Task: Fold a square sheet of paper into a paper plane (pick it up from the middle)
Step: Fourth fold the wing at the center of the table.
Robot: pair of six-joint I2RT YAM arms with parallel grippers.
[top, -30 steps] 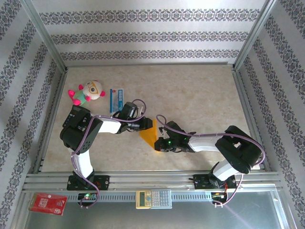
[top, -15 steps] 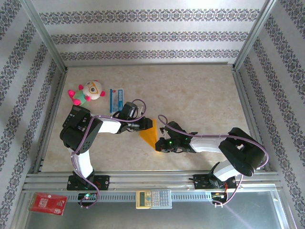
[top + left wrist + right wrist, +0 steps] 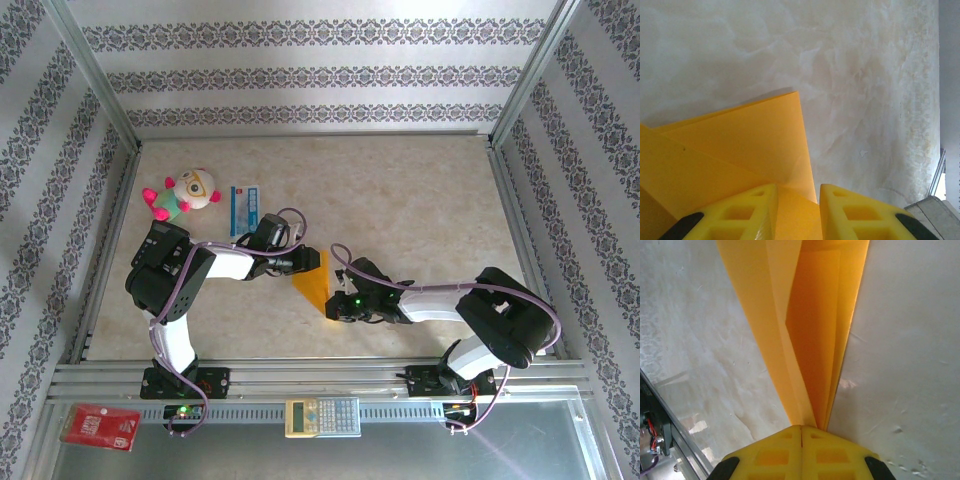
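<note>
The orange-yellow sheet of paper [image 3: 312,283] is folded into a pointed wedge and lies mid-table between both grippers. My right gripper [image 3: 331,305] is shut on its narrow near tip. In the right wrist view the layered folds [image 3: 810,315] fan away from the closed gripper [image 3: 801,427]. My left gripper [image 3: 316,262] is at the paper's wide far end. In the left wrist view its gripper [image 3: 797,192] stands a little open with a flap of paper [image 3: 740,140] lying in the gap. The left finger [image 3: 747,210] is over the paper and the right one [image 3: 855,210] is over bare table.
A plush toy [image 3: 183,195] and a blue-and-white packet [image 3: 244,208] lie at the back left. A calculator [image 3: 322,417] and a red packet [image 3: 100,427] sit on the metal shelf in front of the rail [image 3: 320,375]. Metal frame posts edge the table.
The right arm's elbow has shifted slightly to the right. Both grippers and the paper have stayed where they were.
</note>
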